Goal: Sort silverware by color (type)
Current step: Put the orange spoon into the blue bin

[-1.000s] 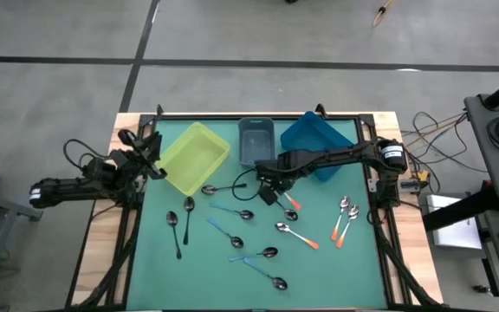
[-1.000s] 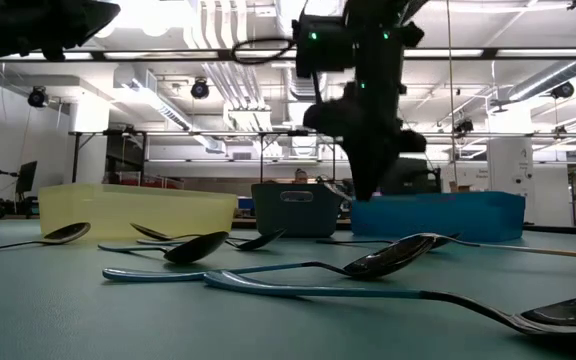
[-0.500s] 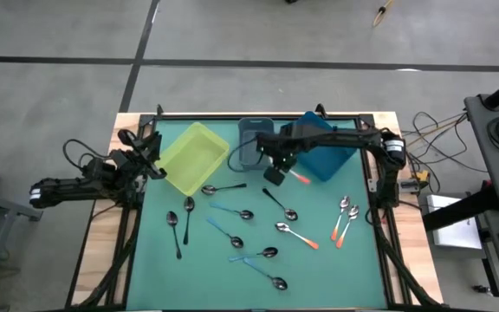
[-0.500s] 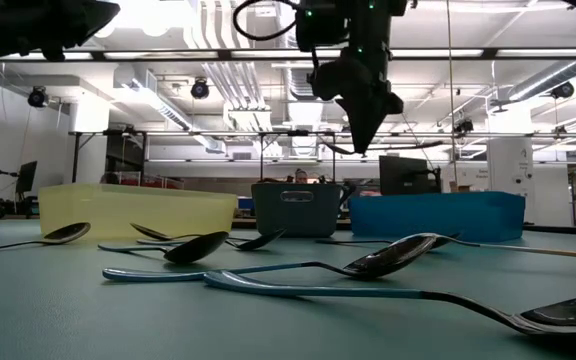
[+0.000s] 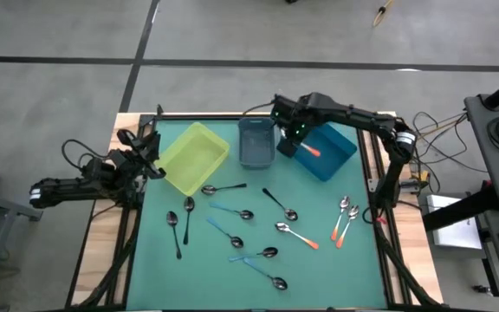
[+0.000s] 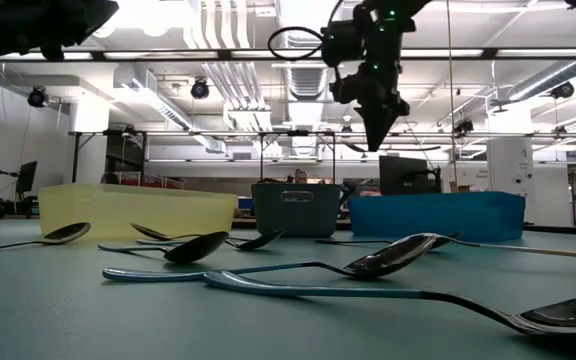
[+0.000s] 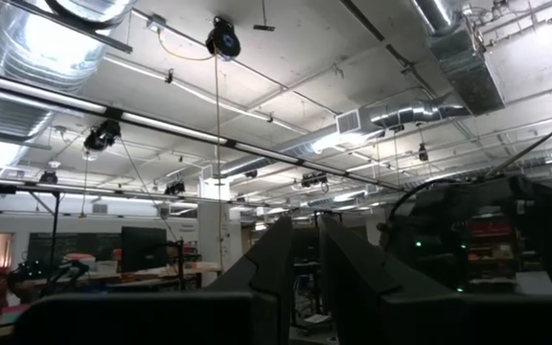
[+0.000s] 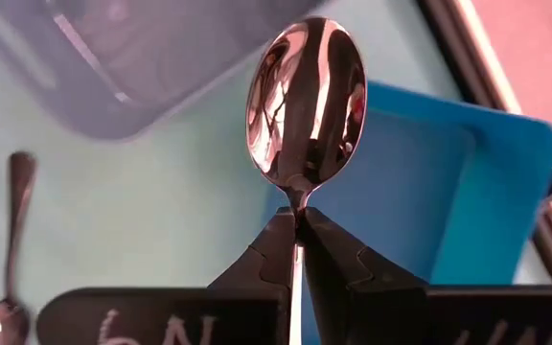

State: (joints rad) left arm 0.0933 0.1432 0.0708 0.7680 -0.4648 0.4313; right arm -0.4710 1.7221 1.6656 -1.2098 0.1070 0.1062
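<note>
Spoon [image 8: 307,101]: orange-red handle pinched in right hand [image 5: 294,144], raised for dropping.
Blue bin [image 5: 336,149]: bench's 1 o'clock, partly beneath it.
Left hand [image 7: 298,251]: parked at 9 o'clock, nearly closed, empty.

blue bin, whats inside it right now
Nothing lies in the blue bin that can be seen. The right gripper holds an orange-red-handled spoon above its left edge; the arm covers the bin's far-left side, so that part is hidden.

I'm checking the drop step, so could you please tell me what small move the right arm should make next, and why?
Probably move the right gripper further right, still shut, over the middle of the blue bin before releasing the orange-handled spoon. It is shut on the spoon's neck, held at the blue bin's left edge with the bowl outside it, so the spoon might not fall inside yet.
</note>
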